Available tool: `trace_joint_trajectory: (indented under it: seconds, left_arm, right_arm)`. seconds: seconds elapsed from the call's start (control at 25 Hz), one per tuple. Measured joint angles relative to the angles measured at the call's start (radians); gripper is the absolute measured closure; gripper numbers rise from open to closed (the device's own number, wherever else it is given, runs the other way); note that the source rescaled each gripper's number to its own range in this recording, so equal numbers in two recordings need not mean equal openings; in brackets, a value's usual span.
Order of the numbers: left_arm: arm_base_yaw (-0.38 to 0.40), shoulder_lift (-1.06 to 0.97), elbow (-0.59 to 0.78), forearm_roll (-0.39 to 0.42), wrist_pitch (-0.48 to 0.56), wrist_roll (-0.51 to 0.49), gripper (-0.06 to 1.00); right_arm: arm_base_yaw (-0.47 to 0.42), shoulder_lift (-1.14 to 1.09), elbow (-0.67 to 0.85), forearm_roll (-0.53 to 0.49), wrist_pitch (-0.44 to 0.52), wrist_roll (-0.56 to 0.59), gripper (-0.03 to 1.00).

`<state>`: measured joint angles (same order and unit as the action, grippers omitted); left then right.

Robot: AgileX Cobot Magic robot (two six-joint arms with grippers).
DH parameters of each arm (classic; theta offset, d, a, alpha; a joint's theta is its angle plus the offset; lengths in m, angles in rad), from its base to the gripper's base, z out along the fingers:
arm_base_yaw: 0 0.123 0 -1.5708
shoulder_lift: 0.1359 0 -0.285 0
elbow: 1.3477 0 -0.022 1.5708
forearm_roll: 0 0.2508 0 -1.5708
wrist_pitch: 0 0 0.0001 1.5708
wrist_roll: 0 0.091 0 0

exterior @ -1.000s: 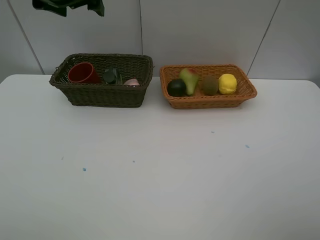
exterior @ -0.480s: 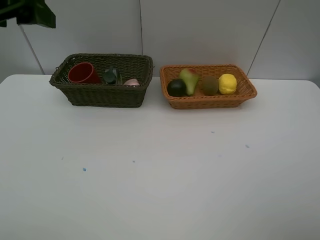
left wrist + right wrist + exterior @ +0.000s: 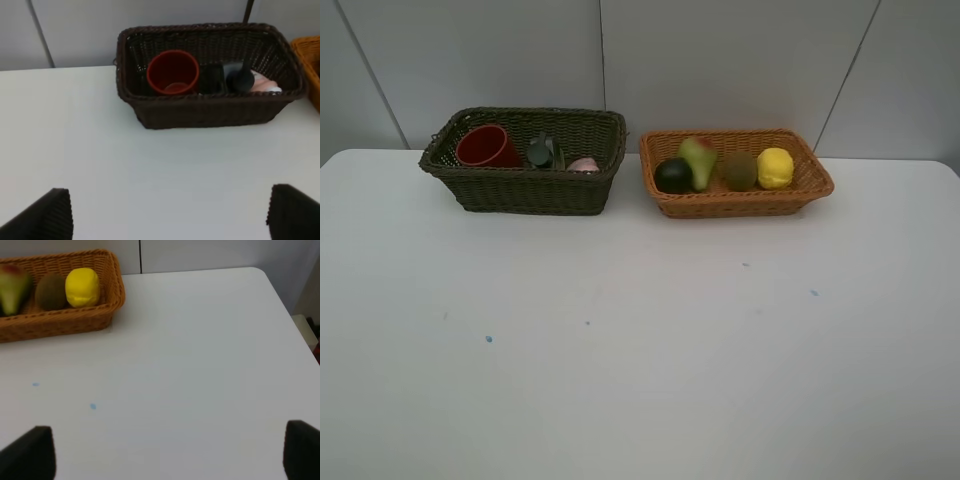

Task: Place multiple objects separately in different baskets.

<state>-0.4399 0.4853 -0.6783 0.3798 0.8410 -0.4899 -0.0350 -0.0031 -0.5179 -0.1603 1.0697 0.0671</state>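
The dark brown basket [image 3: 520, 192] stands at the back left and holds a red cup [image 3: 483, 146], a dark green bottle [image 3: 544, 152] and a pink-white item [image 3: 584, 164]. To its right, the orange-tan basket [image 3: 740, 203] holds a dark round fruit [image 3: 673, 176], a pear [image 3: 698, 158], a kiwi [image 3: 740, 171] and a lemon [image 3: 775, 167]. Neither gripper shows in the exterior view. My left gripper [image 3: 170, 215] is open and empty above the table, in front of the dark basket [image 3: 210, 112] with the cup [image 3: 172, 72]. My right gripper [image 3: 167, 452] is open and empty, to the right of the orange basket [image 3: 55, 322].
White table [image 3: 640, 340] with small blue specks [image 3: 488, 339]. A grey panelled wall [image 3: 720, 60] rises right behind the baskets. The table's right edge and rounded far corner [image 3: 265, 275] show in the right wrist view.
The dark arm part seen at the top left of the exterior view has moved left and out of the picture. The baskets and their contents have not moved.
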Motion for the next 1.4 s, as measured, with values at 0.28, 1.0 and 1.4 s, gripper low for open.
trace_joint_trajectory:
  seconds: [0.28,1.0,1.4]
  left_arm:
    - [0.000,-0.226,0.034,-0.027,0.211,0.036,-0.06]
    - [0.353,-0.493,0.147,-0.330,0.308,0.308,-0.06]
    - [0.442,-0.493,0.147,-0.380,0.306,0.377,-0.06]
  right_arm:
    - [0.000,0.000,0.000,0.000,0.000,0.000,-0.03]
    - [0.000,0.000,0.000,0.000,0.000,0.000,-0.03]
    - [0.000,0.000,0.000,0.000,0.000,0.000,-0.03]
